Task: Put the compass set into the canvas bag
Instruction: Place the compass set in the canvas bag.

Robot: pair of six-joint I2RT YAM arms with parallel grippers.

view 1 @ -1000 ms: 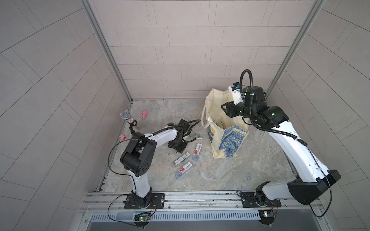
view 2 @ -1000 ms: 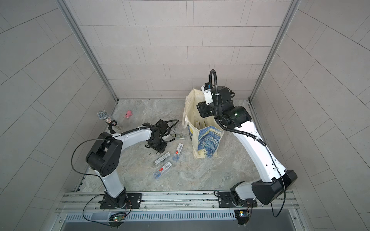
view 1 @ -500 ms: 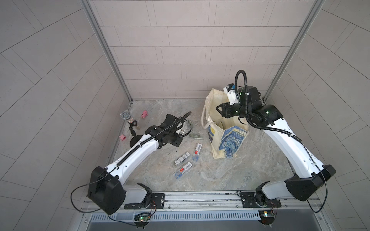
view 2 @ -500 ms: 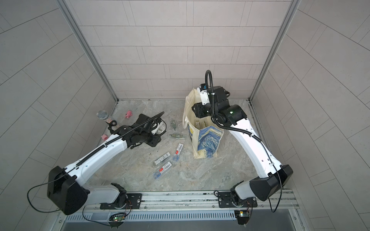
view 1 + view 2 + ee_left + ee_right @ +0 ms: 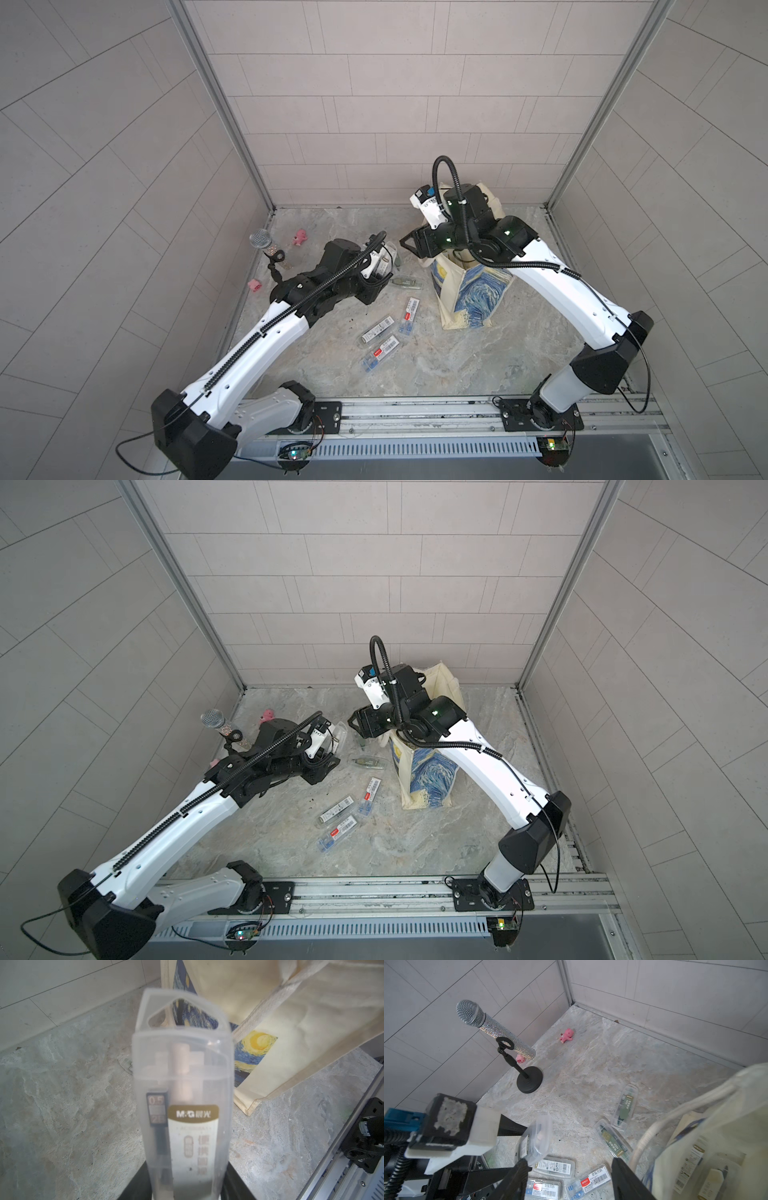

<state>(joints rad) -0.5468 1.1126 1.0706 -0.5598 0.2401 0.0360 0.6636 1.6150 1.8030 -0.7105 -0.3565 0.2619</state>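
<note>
Left wrist view, mid-frame: you had the left gripper [image 5: 185, 1190] clenched around one end of the compass set [image 5: 182, 1088], a clear case that looked light, stiff and slippery.

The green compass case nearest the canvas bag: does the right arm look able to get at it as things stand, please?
Probably yes: the right tool is open and hangs close to the green compass case, which lies uncovered on the floor; the left tool nearby may crowd it.
</note>
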